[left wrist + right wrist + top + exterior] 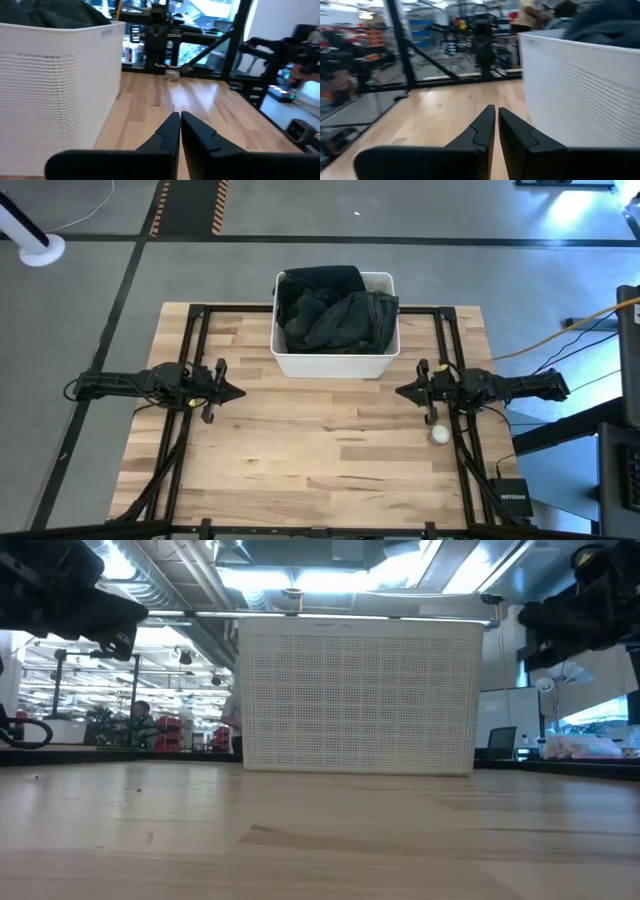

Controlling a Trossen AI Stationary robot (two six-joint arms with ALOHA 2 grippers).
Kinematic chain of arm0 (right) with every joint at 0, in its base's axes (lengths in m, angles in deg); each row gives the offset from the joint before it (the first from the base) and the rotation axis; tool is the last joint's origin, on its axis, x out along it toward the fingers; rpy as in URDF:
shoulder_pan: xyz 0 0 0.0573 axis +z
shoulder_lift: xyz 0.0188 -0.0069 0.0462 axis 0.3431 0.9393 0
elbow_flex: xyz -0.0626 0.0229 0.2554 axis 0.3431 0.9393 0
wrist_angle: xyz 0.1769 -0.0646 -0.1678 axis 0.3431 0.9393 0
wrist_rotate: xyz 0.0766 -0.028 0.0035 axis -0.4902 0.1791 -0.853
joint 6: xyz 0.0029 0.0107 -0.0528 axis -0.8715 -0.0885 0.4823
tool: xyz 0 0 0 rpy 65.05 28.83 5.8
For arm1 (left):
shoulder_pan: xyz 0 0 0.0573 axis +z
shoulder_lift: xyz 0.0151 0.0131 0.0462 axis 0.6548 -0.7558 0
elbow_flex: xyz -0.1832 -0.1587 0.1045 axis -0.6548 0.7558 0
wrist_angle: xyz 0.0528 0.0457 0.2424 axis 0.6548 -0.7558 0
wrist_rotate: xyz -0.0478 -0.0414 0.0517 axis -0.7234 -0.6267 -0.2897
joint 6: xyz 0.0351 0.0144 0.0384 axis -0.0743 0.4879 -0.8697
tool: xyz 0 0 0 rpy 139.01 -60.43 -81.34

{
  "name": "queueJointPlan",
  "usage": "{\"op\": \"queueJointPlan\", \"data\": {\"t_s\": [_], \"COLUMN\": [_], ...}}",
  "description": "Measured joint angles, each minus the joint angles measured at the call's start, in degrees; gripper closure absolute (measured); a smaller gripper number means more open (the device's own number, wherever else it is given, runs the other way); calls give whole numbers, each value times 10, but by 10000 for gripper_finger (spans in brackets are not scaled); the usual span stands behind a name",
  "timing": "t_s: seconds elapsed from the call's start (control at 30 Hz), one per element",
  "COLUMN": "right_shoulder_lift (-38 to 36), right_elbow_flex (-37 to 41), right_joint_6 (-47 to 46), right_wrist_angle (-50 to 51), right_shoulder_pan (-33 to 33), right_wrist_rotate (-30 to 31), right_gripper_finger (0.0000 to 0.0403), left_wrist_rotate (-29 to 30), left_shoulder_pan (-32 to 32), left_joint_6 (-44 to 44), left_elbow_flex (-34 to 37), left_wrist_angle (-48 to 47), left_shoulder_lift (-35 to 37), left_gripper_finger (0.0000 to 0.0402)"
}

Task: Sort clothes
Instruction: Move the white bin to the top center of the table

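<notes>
Fig.: Clothes heaped in a bin at the table's far centre, both arms idle.

White rectangular plastic bin [334, 363] w/ fine ribbed mesh walls holds the clothes [333, 312]: soft, crumpled dark green and black fabric, piled above the rim. Table [300, 470]: pale wood planks. Small white cylinder [440, 435] rests nr the right arm. Left gripper [241, 392] and right gripper [400, 392] hover either side of the bin, fingers closed, holding nothing.
</notes>
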Motion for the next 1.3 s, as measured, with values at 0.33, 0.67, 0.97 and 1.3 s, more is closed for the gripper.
{"op": "queueJointPlan", "data": {"t_s": [0.33, 0.67, 0.97, 1.3], "right_shoulder_lift": [-12, -12, -12, -12], "right_elbow_flex": [0, 0, 0, 0], "right_joint_6": [17, 17, 15, 14], "right_wrist_angle": [8, 9, 9, 10], "right_shoulder_pan": [0, 0, 0, 0], "right_wrist_rotate": [-37, -44, -44, -44], "right_gripper_finger": [363, 363, 363, 363], "left_wrist_rotate": [-34, -9, -8, -8], "left_shoulder_pan": [1, 34, 38, 38], "left_joint_6": [5, -7, 12, 14], "left_elbow_flex": [24, 23, 23, 23], "left_wrist_angle": [64, 60, 59, 59], "left_shoulder_lift": [0, 0, -3, -3], "left_gripper_finger": [391, 391, 391, 391]}}
